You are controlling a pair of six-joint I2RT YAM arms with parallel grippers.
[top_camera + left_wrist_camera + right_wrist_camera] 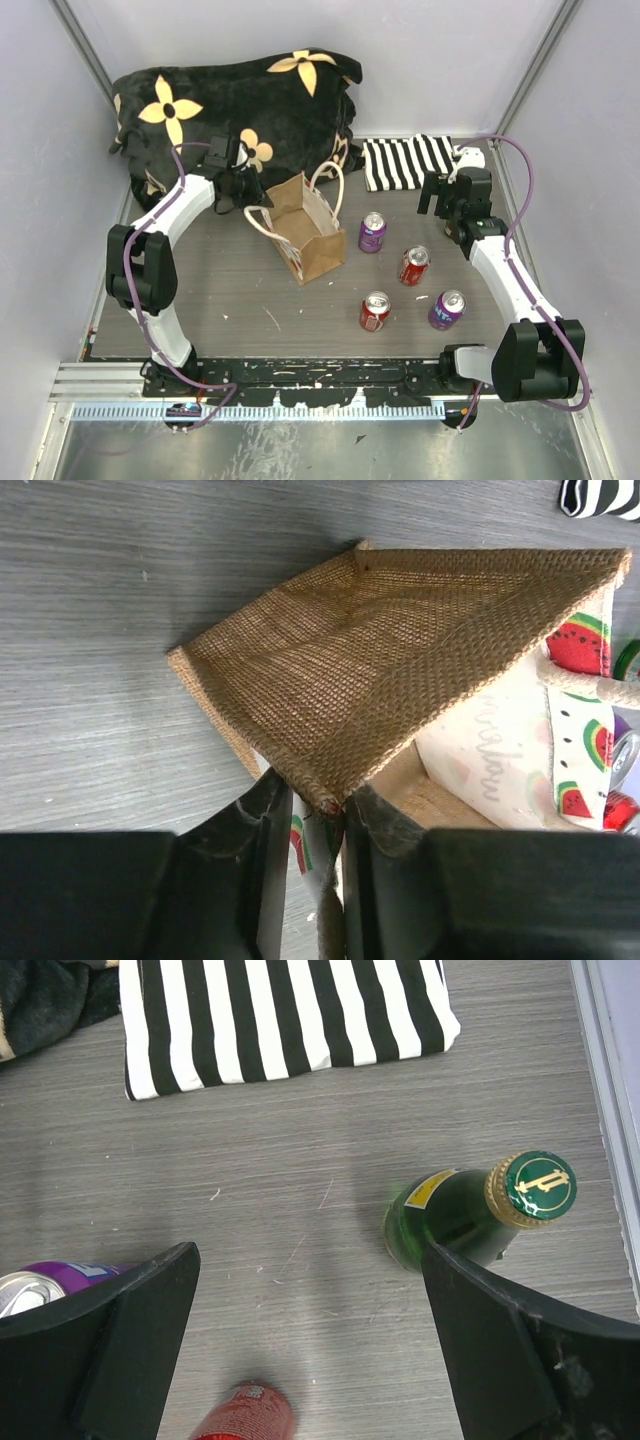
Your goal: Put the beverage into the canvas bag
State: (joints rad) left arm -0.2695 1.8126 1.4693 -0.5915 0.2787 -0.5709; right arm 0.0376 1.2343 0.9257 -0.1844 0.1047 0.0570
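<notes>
The green bottle (450, 1215) stands upright just ahead of my right gripper (310, 1260), by the tip of the finger nearest the table's right edge. That finger hides the bottle's lower part, so I cannot tell whether they touch. The right gripper's jaws are spread wide with bare table and the end of a red can showing between them. The table's side rail (600, 1060) runs close beyond the bottle, so there is little room on that side. Straight ahead of the gripper the tabletop is open up to the striped cloth (280, 1020).

The canvas bag (400, 630) sits directly under my left gripper (318, 810), whose jaws have closed narrow and pinch a corner of the bag's rim. The mouth is held open, and inside I see its woven burlap walls and a patch of brown floor. A white panel printed with watermelons is in view from this gripper. From above, the bag stands well apart from the right gripper, across the middle of the table.

Four cans stand between the two tools: a purple can (372, 232) just beside the bag, a red can (414, 265) further out, then a second red can (375, 311) and a second purple can (447, 309) nearer the bases. The black flowered cushion (240, 100) fills the far left corner, just behind the left gripper.
</notes>
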